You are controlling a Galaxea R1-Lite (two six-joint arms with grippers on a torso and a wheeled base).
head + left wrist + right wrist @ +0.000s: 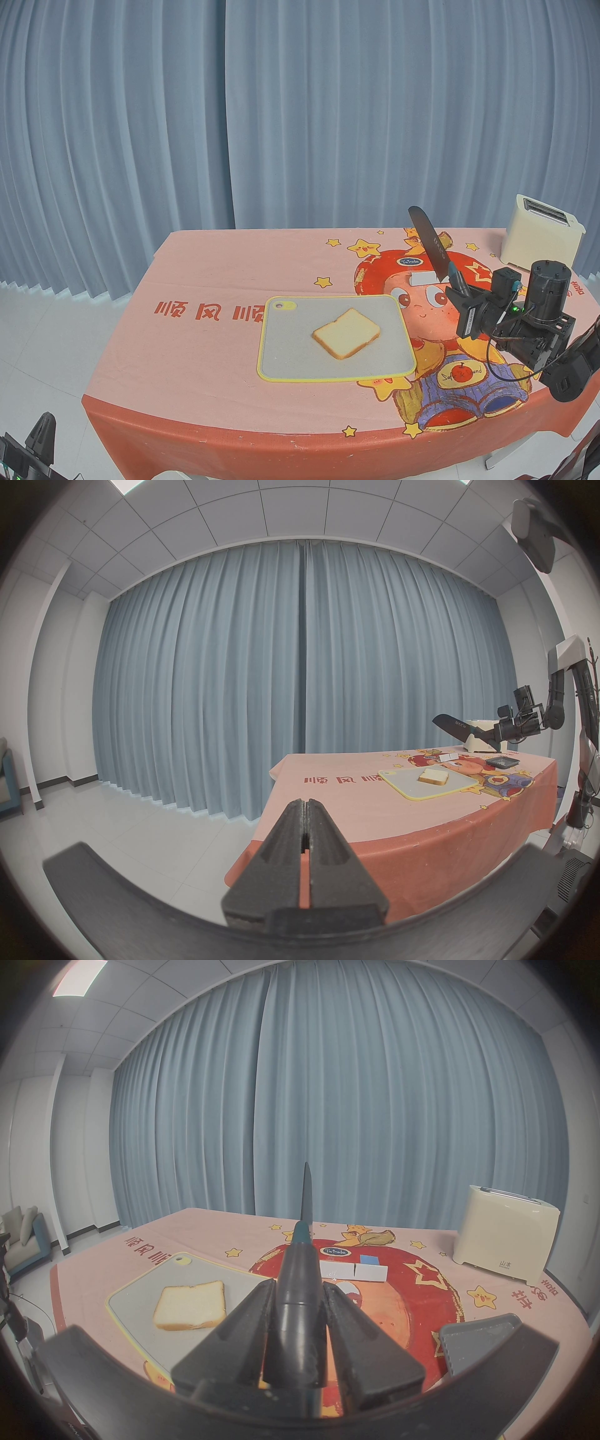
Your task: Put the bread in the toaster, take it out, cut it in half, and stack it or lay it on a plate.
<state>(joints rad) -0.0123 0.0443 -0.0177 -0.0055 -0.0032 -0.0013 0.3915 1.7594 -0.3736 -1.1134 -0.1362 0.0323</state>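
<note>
A slice of bread (345, 333) (190, 1305) (434, 776) lies flat on a grey cutting board (287, 350) (134, 1300) with a yellow rim, at the middle of the table. My right gripper (465, 304) (300, 1313) hovers to the right of the board, shut on the handle of a knife (431, 244) (306, 1194) (459, 725). The dark blade points up and away, clear of the bread. The cream toaster (540, 232) (505, 1232) stands at the table's far right corner. My left gripper (304, 855) (39, 437) hangs below and left of the table, shut and holding nothing.
A small white card (430, 277) (353, 1270) lies on the pink printed tablecloth (206, 262) beyond the board. A dark grey tray-like object (478, 1341) (502, 762) sits under the right arm. Blue curtains hang behind the table.
</note>
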